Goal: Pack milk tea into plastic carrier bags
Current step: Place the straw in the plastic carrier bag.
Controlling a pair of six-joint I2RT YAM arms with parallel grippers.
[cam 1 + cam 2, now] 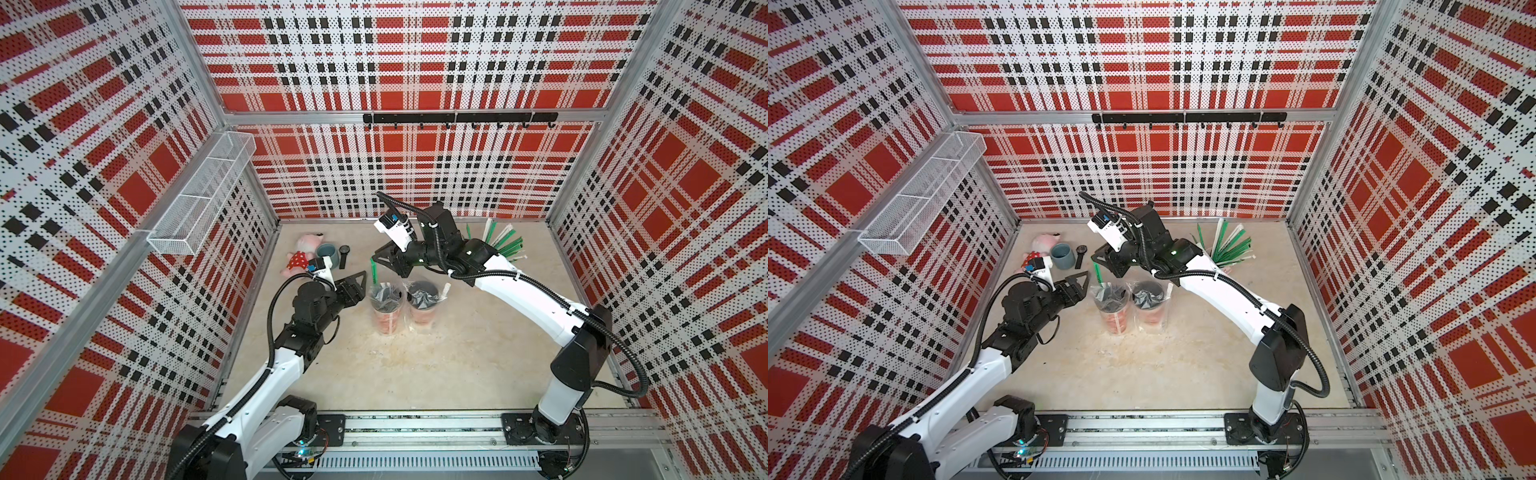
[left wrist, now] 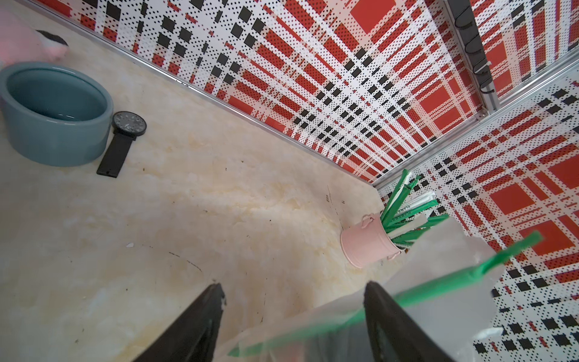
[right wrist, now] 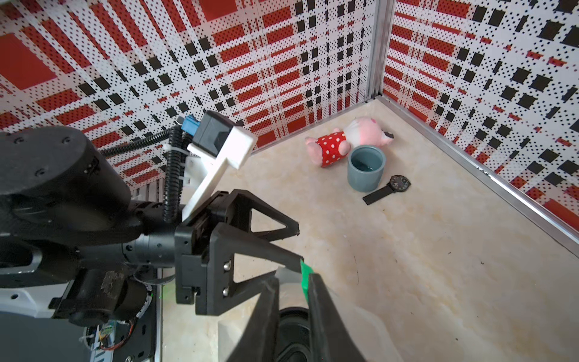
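Note:
Two red milk tea cups with black lids stand side by side mid-table, one (image 1: 386,309) (image 1: 1113,309) to the left of the other (image 1: 424,305) (image 1: 1148,305). Each sits inside a clear plastic carrier bag (image 1: 376,291) (image 1: 440,309). A green straw (image 1: 374,273) (image 1: 1099,276) (image 2: 438,282) (image 3: 305,275) stands in the left bag. My right gripper (image 1: 373,259) (image 1: 1096,262) (image 3: 294,277) hovers over that bag, jaws slightly apart, with the straw's top against one finger. My left gripper (image 1: 363,286) (image 1: 1086,286) (image 2: 294,288) is wide open beside the left bag, and the bag's film lies between its fingers.
A grey-blue mug (image 1: 326,250) (image 2: 56,112), a black watch (image 1: 344,254) (image 2: 125,138) and a pink plush toy (image 1: 301,253) (image 3: 341,141) lie at the back left. A pink bucket (image 2: 366,244) of green straws (image 1: 505,245) stands at the back right. A wire basket (image 1: 199,195) hangs on the left wall.

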